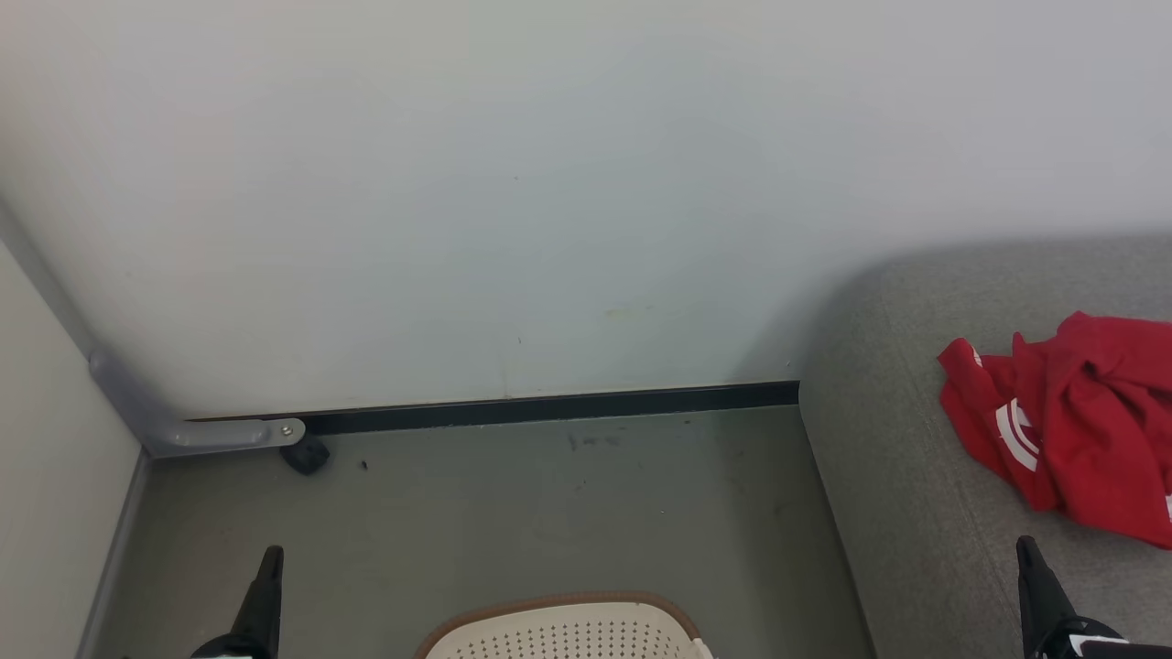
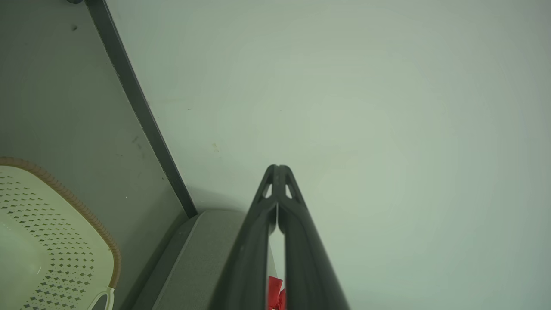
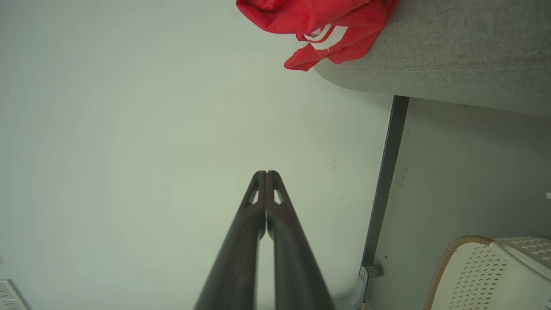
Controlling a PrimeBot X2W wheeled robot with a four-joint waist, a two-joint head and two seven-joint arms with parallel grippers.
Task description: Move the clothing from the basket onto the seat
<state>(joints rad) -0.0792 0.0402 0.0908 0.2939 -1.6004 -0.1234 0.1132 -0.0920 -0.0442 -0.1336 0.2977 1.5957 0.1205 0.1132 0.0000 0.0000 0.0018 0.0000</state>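
Red clothing (image 1: pixel 1080 412) lies crumpled on the grey seat (image 1: pixel 897 439); both tools are clenched on nothing.

In the head view the clothing, with white stripe marks showing, sits on top of the seat toward the right edge. It is well apart from the basket (image 1: pixel 568 631), which stands on the floor (image 1: pixel 549 513) just beside the seat's side. The basket is cut off by the bottom edge, so its contents are hard to judge. The left tool (image 1: pixel 272 556) rises at the lower left over the floor, its fingers pressed together. The right tool (image 1: pixel 1025 547) rises at the lower right over the seat, near the clothing's lower edge but seemingly not touching it, fingers likewise together. Each wrist view shows its own fingertips meeting against the pale wall (image 1: pixel 549 183).
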